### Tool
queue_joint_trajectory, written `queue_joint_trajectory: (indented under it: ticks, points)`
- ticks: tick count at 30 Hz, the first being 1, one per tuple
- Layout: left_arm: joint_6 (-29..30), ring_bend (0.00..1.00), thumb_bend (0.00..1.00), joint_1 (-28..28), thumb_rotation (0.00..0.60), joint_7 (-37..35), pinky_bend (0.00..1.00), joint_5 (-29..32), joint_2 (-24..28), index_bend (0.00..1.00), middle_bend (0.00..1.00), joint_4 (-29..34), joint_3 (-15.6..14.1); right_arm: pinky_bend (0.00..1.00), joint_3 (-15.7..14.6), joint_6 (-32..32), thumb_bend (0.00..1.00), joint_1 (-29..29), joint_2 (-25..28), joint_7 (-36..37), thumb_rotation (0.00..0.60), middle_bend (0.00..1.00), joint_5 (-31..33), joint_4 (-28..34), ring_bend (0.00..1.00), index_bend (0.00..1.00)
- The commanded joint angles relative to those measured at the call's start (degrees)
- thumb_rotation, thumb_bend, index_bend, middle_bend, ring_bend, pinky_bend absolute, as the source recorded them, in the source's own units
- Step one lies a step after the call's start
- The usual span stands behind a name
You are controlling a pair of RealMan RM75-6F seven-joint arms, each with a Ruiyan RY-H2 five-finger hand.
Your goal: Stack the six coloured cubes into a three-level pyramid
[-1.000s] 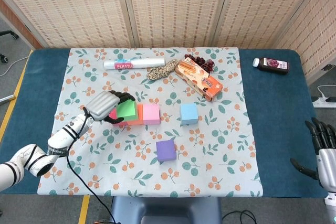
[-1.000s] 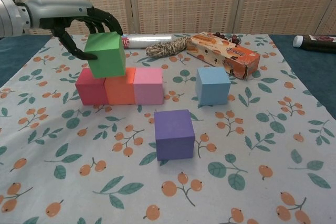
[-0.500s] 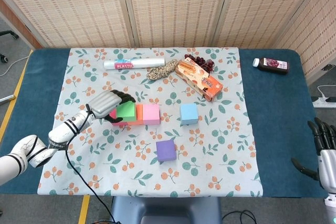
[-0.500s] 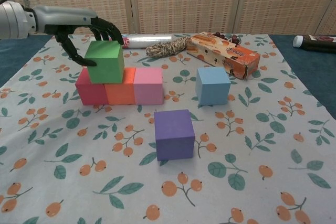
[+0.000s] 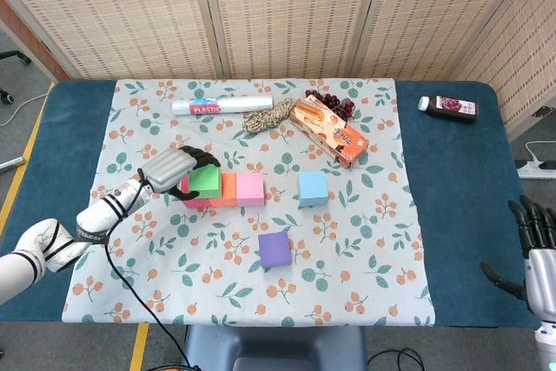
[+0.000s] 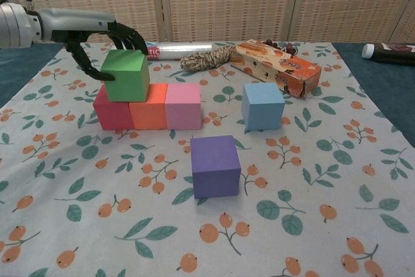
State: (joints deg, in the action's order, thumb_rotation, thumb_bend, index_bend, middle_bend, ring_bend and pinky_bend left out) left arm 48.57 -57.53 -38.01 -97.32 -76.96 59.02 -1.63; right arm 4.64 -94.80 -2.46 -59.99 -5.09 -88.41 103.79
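Cubes form the base row just under the left hand point(image 6: 97, 40): a red foam cube point(image 6: 110, 111), an orange foam cube point(image 6: 149, 107) and a pink foam cube point(image 6: 183, 106), touching side by side. That hand's dark fingers point(image 6: 126, 34) curl over and grasp a green foam cube point(image 6: 126, 75), which sits on the red and orange ones. Farther to its right stand a light blue foam cube point(image 6: 263, 105) and, nearer the front edge, a purple foam cube point(image 6: 215, 165), each apart with bare floral tablecloth point(image 6: 311, 180) around. Beyond the hand lies an orange snack carton point(image 6: 275, 66), closed. The right hand point(image 5: 537, 241) hangs off the table's right edge, fingers spread, grasping nothing.
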Motion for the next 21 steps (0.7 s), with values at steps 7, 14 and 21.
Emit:
queue_joint_trajectory:
  ticks: [7,14,21]
  points:
    - [0.36,0.1,0.32,-0.14,0.6,-0.61,0.2,0.09,-0.06,0.13,0.12,-0.37,-1.31,0.0,-0.09,-0.24,0.0,-0.31,-0.14,0.04,0.6,0.0,-0.07,-0.04,0.0,0.0]
    - [0.39,0.08,0.32,0.49,0.6,0.88,0.19,2.46,0.53,0.1,0.09,1.55,-0.51,0.0,-0.09,-0.49,0.0,-0.5,-0.14,0.55,0.6,0.0,-0.24,-0.37,0.0,0.0]
    - [-0.68,0.09,0.32,1.66,0.6,6.2,0.21,7.15,0.98,0.11,0.1,5.92,1.69,0.0,-0.05,-0.26,0.0,-0.52,-0.08,1.52,0.6,0.0,-0.1,-1.03,0.0,0.0]
